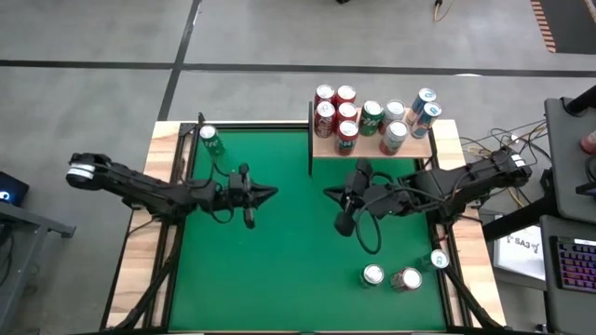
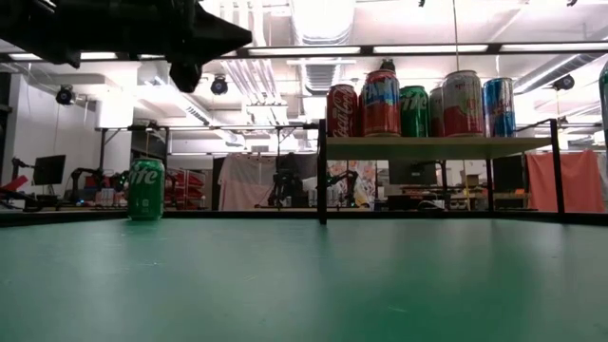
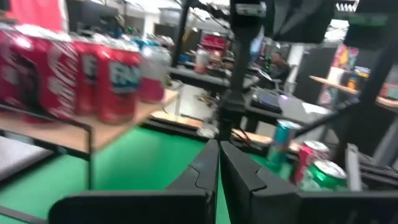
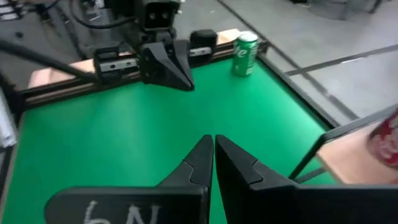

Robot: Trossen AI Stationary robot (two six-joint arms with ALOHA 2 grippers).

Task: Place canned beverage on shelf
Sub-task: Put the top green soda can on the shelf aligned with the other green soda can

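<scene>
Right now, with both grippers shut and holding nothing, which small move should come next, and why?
Probably open the left gripper and swing it toward the green can at the table's far left. It hangs empty above the green felt, and the shelf it would fill is also on the far side.

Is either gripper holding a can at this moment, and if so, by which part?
Nothing is held. The left gripper and right gripper are both shut on nothing above the table, facing each other. The green can stands untouched.
</scene>
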